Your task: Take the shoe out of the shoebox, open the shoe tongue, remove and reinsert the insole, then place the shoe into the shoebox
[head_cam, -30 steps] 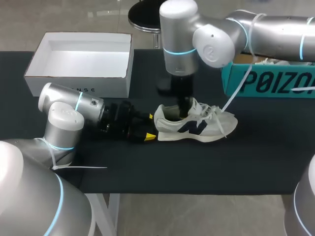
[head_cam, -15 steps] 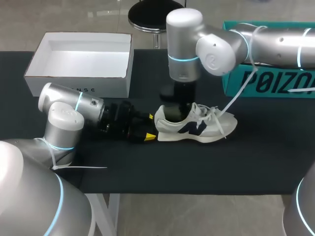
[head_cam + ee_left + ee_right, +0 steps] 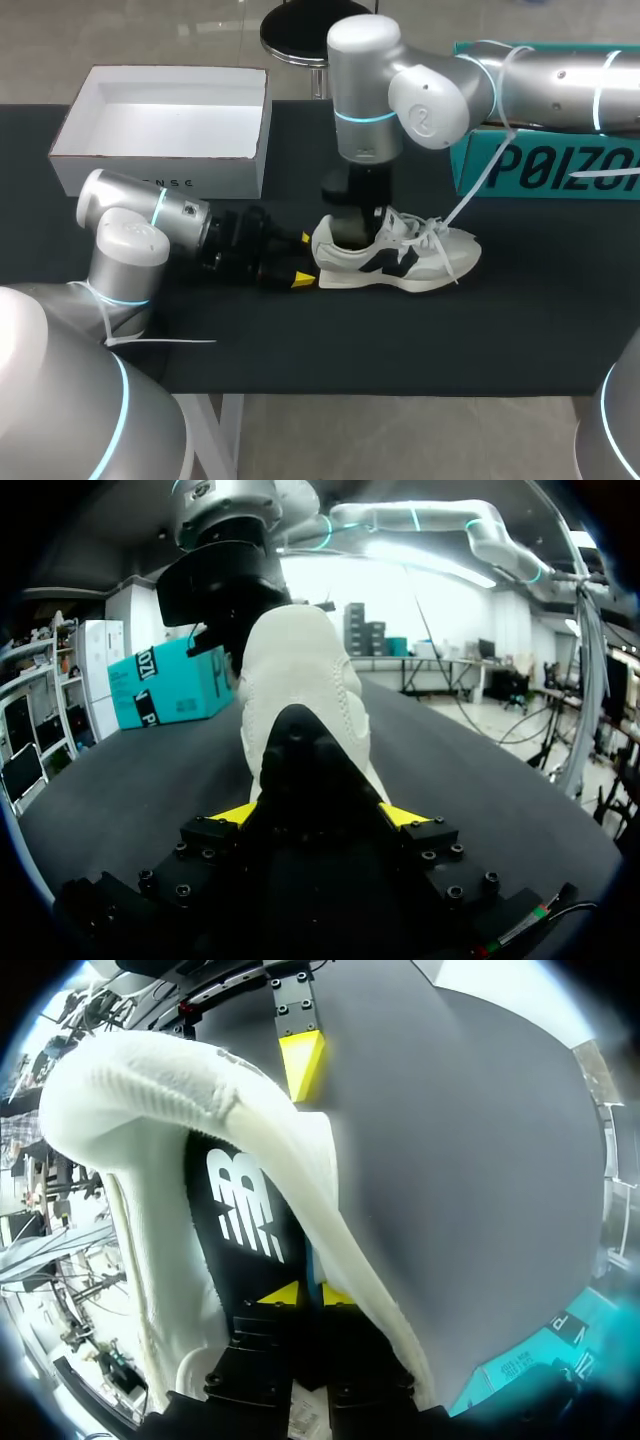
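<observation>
A white sneaker [image 3: 400, 258] with dark side marks lies on its sole on the black table [image 3: 400, 340], toe to the right. My left gripper [image 3: 305, 272] lies low at the heel; in the left wrist view the heel [image 3: 300, 680] sits between its yellow tips [image 3: 318, 815], both touching it. My right gripper [image 3: 352, 228] comes straight down into the shoe's opening. In the right wrist view its tips [image 3: 311, 1295] stand nearly together on the edge of the black insole [image 3: 240, 1210], inside the white collar [image 3: 150, 1090]. The open white shoebox [image 3: 160, 158] stands back left.
A teal box [image 3: 545, 165] sits at the back right, close behind my right arm. The shoe's loose laces [image 3: 440, 235] trail over the toe end. Bare black table [image 3: 400, 340] lies in front of the shoe.
My right gripper has dropped deeper into the shoe's opening and drawn its fingers together. The right arm shifted slightly left. The left arm and shoe have stayed put.
</observation>
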`<state>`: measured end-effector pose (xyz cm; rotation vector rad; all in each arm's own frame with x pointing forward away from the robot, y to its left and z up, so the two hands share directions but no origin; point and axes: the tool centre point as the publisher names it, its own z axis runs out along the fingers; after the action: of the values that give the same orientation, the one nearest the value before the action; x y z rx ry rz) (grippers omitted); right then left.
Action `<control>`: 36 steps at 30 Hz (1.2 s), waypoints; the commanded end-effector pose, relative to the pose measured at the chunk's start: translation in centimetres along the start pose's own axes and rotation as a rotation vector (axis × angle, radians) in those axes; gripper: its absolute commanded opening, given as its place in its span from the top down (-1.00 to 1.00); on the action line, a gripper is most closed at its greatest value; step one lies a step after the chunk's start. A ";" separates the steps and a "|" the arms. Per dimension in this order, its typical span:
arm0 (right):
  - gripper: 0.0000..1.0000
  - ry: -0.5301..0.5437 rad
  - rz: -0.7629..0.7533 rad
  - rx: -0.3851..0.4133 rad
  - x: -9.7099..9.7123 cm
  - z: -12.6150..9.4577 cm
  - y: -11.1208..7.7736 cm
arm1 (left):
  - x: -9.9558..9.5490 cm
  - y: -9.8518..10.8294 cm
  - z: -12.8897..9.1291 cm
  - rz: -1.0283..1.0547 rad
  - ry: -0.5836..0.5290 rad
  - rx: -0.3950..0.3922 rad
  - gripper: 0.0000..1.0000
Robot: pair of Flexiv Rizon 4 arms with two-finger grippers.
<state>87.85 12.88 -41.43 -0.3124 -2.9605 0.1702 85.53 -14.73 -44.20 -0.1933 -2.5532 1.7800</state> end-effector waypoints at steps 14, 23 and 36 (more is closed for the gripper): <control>1.00 -0.072 0.024 -0.023 0.8 -1.6 0.7 | -0.2 0.0 0.4 -0.001 0.000 -0.001 1.00; 1.00 -0.085 0.044 -0.031 0.4 -2.6 0.6 | -0.2 0.0 0.4 -0.001 0.000 -0.001 1.00; 1.00 -0.098 0.073 -0.057 -0.2 -3.4 0.6 | -0.2 0.0 0.4 -0.001 0.000 -0.001 1.00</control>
<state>88.73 13.74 -38.62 -0.4270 -3.0499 0.1199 85.70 -14.83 -44.11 -0.1901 -2.5538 1.7803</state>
